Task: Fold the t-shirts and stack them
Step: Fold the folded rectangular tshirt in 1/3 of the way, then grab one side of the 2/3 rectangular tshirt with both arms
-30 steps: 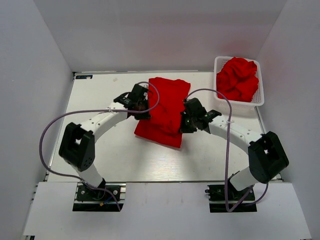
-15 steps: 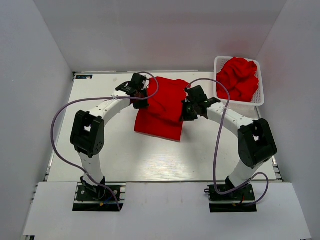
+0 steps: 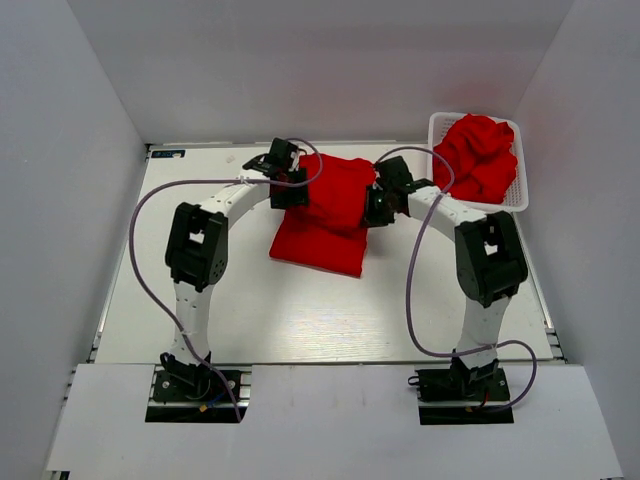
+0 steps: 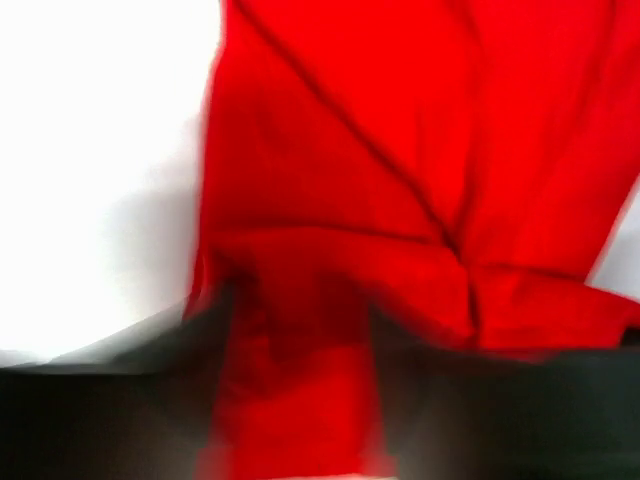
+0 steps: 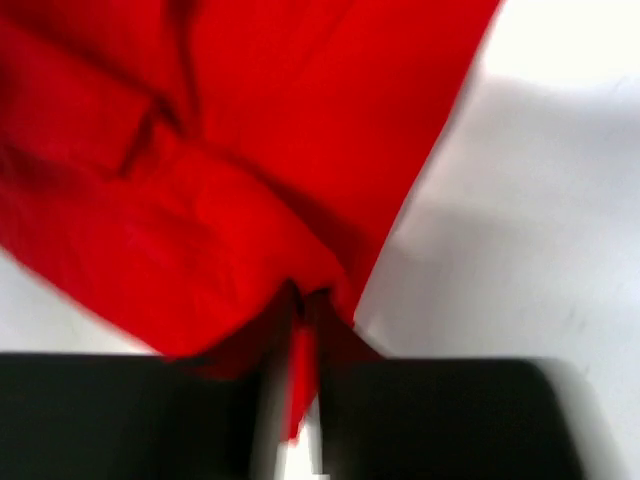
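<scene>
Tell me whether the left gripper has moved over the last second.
Yes. In the top view the left gripper has travelled away from the arm bases toward the far edge of the table, staying at the side of the red t-shirt.

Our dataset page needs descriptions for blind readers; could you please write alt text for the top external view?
On a white table, a robot's left gripper and right gripper are at opposite edges of a partly folded red t-shirt. A white lattice basket at the far right corner holds more crumpled red shirts.
</scene>
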{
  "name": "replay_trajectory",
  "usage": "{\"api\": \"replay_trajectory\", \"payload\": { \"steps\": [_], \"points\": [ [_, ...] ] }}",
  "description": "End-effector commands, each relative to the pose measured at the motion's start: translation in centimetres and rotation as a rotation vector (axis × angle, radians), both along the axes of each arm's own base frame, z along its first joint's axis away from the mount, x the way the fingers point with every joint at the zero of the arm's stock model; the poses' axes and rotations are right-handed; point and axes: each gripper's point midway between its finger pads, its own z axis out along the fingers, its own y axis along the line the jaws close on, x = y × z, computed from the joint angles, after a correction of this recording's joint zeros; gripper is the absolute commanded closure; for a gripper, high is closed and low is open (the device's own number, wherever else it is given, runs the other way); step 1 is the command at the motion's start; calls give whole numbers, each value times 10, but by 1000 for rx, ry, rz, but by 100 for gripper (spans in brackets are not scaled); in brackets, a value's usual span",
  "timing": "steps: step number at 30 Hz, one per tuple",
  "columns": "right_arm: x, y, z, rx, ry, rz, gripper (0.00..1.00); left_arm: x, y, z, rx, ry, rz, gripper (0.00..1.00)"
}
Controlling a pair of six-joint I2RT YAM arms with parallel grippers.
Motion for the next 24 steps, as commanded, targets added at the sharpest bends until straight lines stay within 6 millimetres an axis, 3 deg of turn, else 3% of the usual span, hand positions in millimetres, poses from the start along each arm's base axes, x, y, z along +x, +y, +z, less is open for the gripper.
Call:
{"api": "replay_trajectory", "payload": {
  "steps": [1,2,3,4,5,8,9,11,12,13,14,15,17,18,20,21,22,23,24],
  "points": [
    [57,-3,22,83,-77,-133,74,61,21,45,-46,-140,112,24],
    [77,4,30,115,-98,-129,57,74,23,37,-49,-131,133,3],
    [87,-2,37,142,-99,-138,45,76,31,38,-65,-90,134,0],
    [96,-6,41,137,-109,-146,24,83,27,47,-78,-104,128,0],
    [109,-11,54,123,-130,-147,21,95,31,73,-93,-161,133,0],
    [106,-14,62,96,-154,-100,18,100,34,82,-112,-205,124,0],
    [103,-13,77,105,-182,-86,10,101,37,86,-130,-223,113,0],
    [93,-16,71,95,-178,-61,10,89,40,85,-125,-209,113,0],
    [79,-19,70,91,-177,-47,10,84,42,84,-122,-200,113,0],
    [72,-19,70,94,-174,-36,10,72,46,68,-100,-162,104,0],
    [66,-16,70,113,-174,-12,10,64,46,76,-108,-165,98,0],
    [47,-17,67,118,-154,1,10,59,48,73,-97,-159,88,0],
    [33,-16,64,128,-142,15,10,33,56,52,-66,-86,82,0],
    [11,-19,54,138,-110,21,10,9,57,44,-45,-52,75,0],
    [-11,-17,39,136,-70,36,10,-9,55,40,-57,-55,57,0],
    [-20,-16,48,146,-92,47,10,-20,53,37,-76,-44,40,0],
    [-38,-20,29,136,-40,50,10,-44,55,16,-86,13,22,0],
    [-45,-18,25,135,-26,55,10,-47,52,29,-122,-40,7,0],
    [-52,-15,30,151,-32,71,10,-64,57,13,-110,-4,8,0]
  ]
}}
